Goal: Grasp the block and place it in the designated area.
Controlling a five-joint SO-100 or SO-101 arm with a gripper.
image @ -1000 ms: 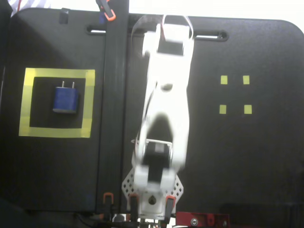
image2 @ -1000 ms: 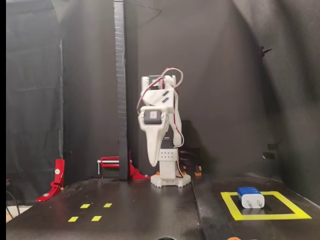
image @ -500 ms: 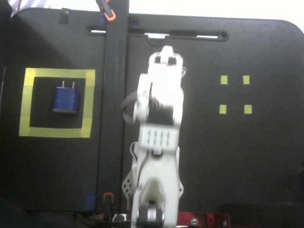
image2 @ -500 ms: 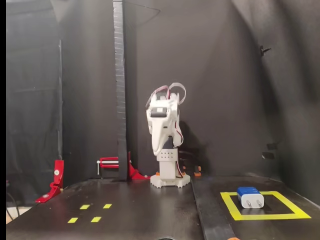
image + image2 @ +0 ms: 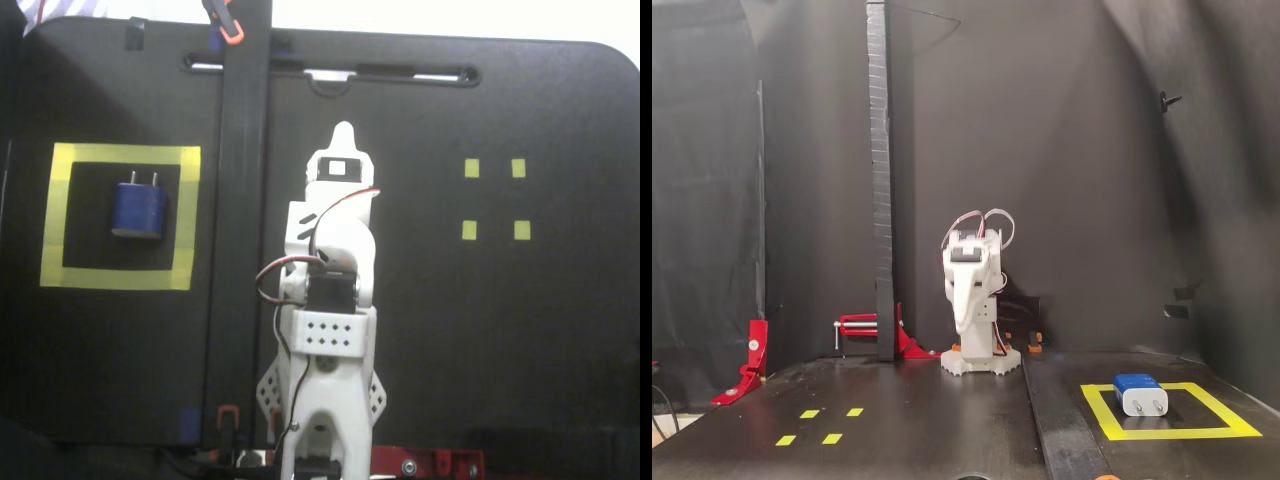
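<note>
The dark blue block (image 5: 138,208) lies inside the designated area, a large square of yellow tape (image 5: 120,155) at the left of a fixed view looking down; its two pale prongs point toward the far edge. From the front, the block (image 5: 1140,393) sits within the same yellow square (image 5: 1105,418) at the lower right. My gripper (image 5: 343,132) is held out in front of the arm's base in the middle, far from the block. Its jaws look shut with nothing between them, and the tip hangs downward (image 5: 963,325).
Four small yellow tape squares (image 5: 471,168) mark the other side of the mat (image 5: 810,412). A flat black strip lies beside the arm's base (image 5: 980,362), between it and the block in the top-down view. A red clamp (image 5: 752,355) sits at the left edge.
The arm has folded down, the gripper staying at about the same height. The block has stayed put inside the yellow square.
</note>
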